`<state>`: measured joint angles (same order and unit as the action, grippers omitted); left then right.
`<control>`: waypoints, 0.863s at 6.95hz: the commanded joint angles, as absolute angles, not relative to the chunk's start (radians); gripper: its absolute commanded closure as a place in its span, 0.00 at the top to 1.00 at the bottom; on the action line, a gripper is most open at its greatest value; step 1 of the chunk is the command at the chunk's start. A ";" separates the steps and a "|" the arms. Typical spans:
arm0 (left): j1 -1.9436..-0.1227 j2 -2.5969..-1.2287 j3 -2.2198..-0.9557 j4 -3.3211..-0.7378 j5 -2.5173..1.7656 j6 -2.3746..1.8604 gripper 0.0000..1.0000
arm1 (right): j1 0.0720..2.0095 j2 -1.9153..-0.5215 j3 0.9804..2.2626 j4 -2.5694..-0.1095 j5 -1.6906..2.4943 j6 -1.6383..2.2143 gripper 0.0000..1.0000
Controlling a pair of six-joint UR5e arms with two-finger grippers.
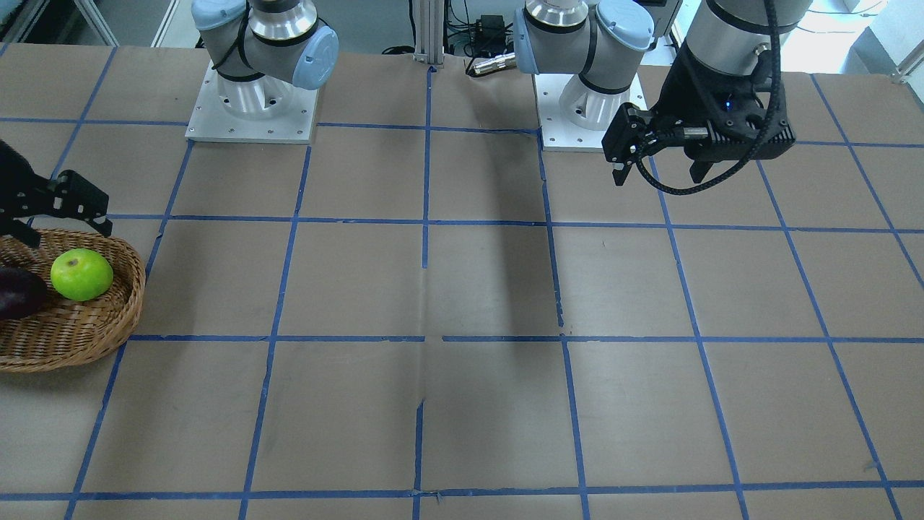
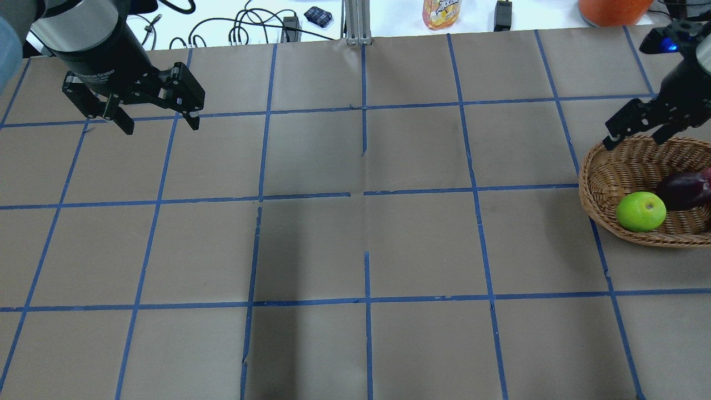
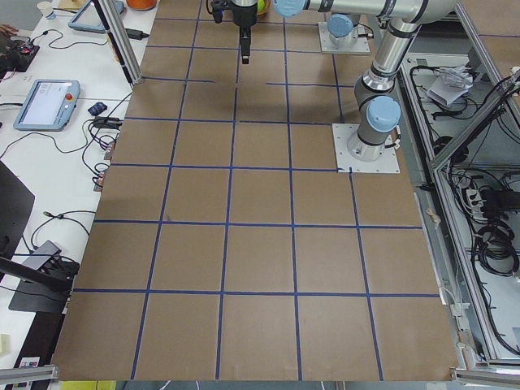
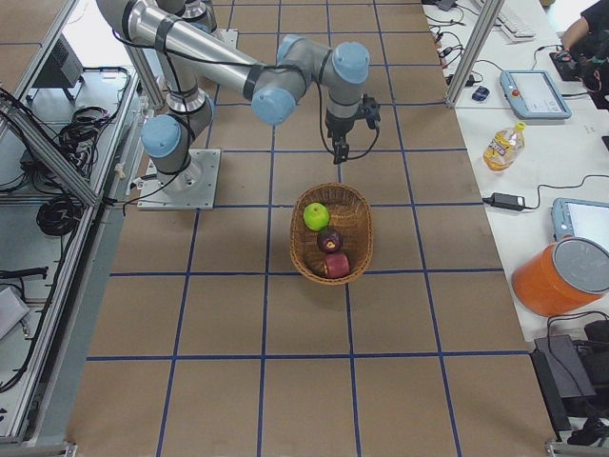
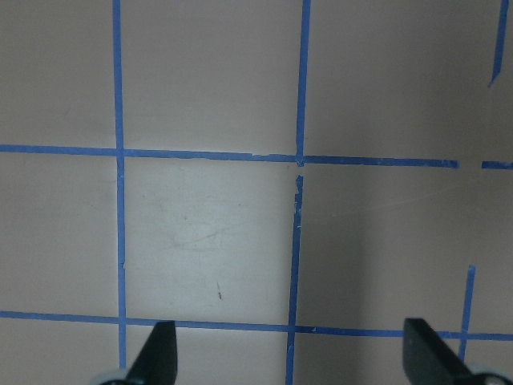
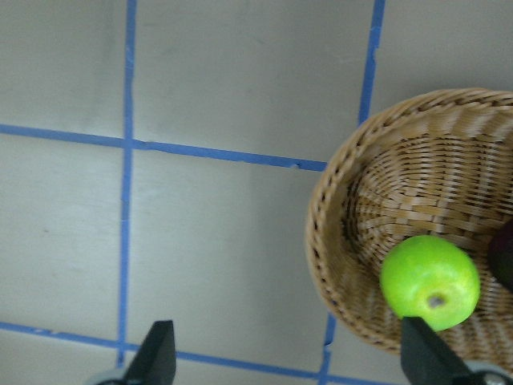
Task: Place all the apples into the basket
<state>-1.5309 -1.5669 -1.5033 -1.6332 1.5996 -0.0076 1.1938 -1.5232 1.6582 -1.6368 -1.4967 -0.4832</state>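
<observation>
The wicker basket (image 2: 595,169) sits at the table's right end; it also shows in the front view (image 1: 108,339) and the right view (image 4: 359,205). In it lie the lime green apple (image 2: 640,211) (image 1: 81,274) (image 6: 430,281), the dark maroon apple (image 2: 683,190) (image 4: 330,239) and the streaky red apple (image 4: 337,266). My right gripper (image 2: 635,139) (image 1: 68,235) is open and empty, above the basket's left rim. My left gripper (image 2: 161,129) (image 1: 658,179) is open and empty, above bare table at the far left.
The two arm bases (image 1: 251,108) (image 1: 588,108) stand at the robot's edge. A drink bottle (image 2: 439,12), cables and an orange container (image 2: 611,10) lie beyond the table's far edge. The brown table has a blue tape grid (image 2: 364,194).
</observation>
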 commanded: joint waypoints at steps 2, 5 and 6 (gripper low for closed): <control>-1.531 -1.568 -1.500 -1.632 1.601 -0.005 1.00 | 1.519 -1.560 1.476 -1.490 -1.511 0.004 1.00; -1.531 -1.568 -1.503 -1.632 1.600 -0.006 1.00 | 1.592 -1.551 1.457 -1.483 -1.513 0.103 1.00; -1.531 -1.566 -1.503 -1.632 1.600 -0.008 1.00 | 1.594 -1.543 1.453 -1.485 -1.511 0.103 1.00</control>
<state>-1.5309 -1.5675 -1.5032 -1.6322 1.6000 -0.0067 1.5874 -1.5517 1.4583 -1.4831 -1.5120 0.0965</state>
